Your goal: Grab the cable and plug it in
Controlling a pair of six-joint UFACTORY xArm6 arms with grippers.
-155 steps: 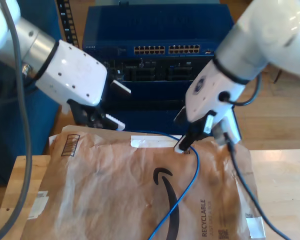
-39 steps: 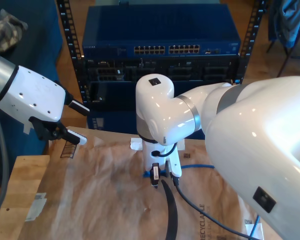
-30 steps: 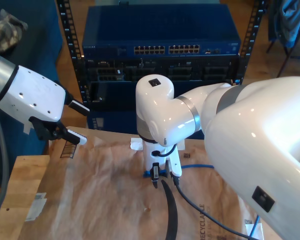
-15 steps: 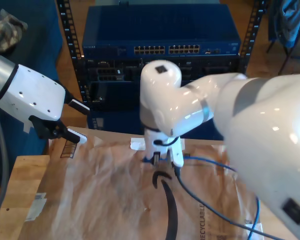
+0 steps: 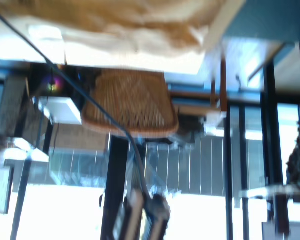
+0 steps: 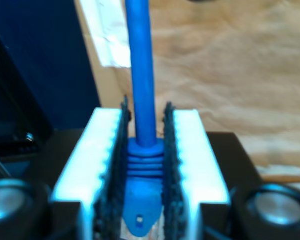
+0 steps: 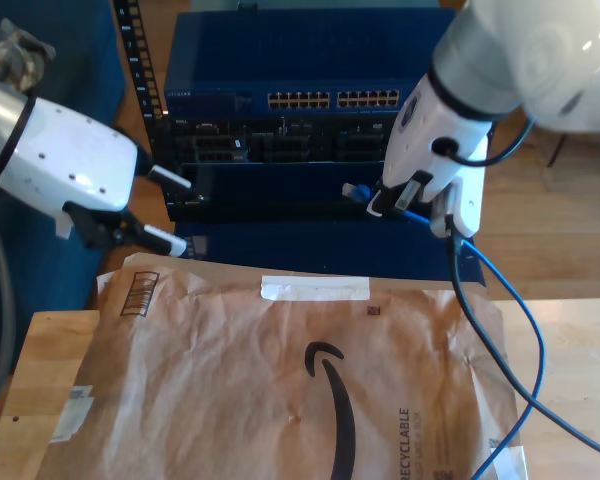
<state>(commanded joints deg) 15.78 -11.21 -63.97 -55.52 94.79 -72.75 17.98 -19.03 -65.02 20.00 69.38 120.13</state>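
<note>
Blue cable [image 7: 503, 300] hangs from our second gripper [image 7: 392, 199] in the exterior view, running down past the bench's [image 7: 580, 370] edge at that view's right, over the brown paper mailer [image 7: 280, 380]. Its plug end [image 7: 354, 192] sticks out of the gripper toward the exterior view's left, held in the air in front of the dark blue rack unit [image 7: 310, 100], below the row of network ports [image 7: 332, 99] and apart from them. In the second wrist view the cable [image 6: 140, 75] runs straight between the white fingers [image 6: 192, 150], and its ribbed blue boot [image 6: 142, 170] is pinched between their dark pads, so our second gripper is closed tight on the cable.

Our first gripper [image 7: 165, 210] sits at the exterior view's left, above the mailer's far corner, with its two white-tipped fingers [image 7: 167, 240] spread well apart and holding nothing. In the first wrist view a woven chair seat [image 5: 130, 107] and a thin dark cord [image 5: 80, 90] appear; the fingers [image 5: 157, 220] there are blurred and we cannot tell more from it.

A strip of white tape [image 7: 315, 289] lies on the mailer near its far edge.
</note>
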